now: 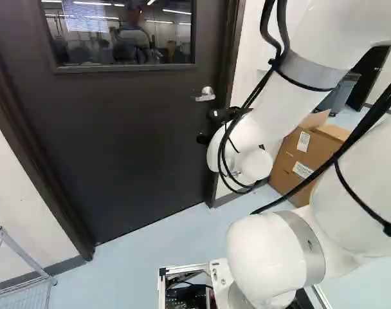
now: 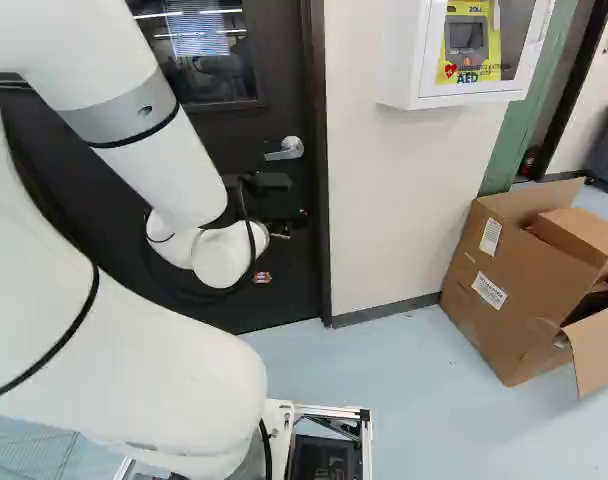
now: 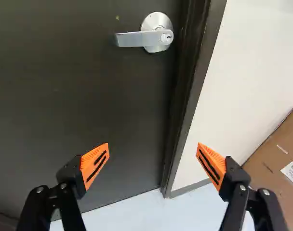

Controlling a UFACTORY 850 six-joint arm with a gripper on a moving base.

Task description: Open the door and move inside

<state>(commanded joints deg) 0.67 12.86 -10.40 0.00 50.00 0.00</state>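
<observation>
Orange pads (image 3: 94,166) face each other across a wide gap, the black gripper (image 2: 284,202) standing well open with nothing between its fingers; the finger linkages are cut off by the wrist view's edge. Both base views show the gripper small and dark against a dark door (image 3: 64,96), so its outline is hard to separate. The metal lever handle (image 3: 134,38) lies ahead of the gripper, apart from both fingers, level, and mounted near the door's latch-side edge. The door sits closed in its dark frame (image 3: 186,96). Its window (image 1: 125,32) is cut off above and carries reflections; what lies behind the glass cannot be told. In the right base view, the white arm (image 2: 154,150) covers much of the door. Beside the frame is a pale wall (image 2: 389,200) bearing a white cabinet (image 2: 404,90), cropped above, with a yellow device (image 2: 467,45) inside. An open cardboard box (image 2: 514,290) stands on the floor (image 2: 414,400), partly hidden by the arm in the left base view. A wire rack (image 1: 25,257) is only partly in frame.
</observation>
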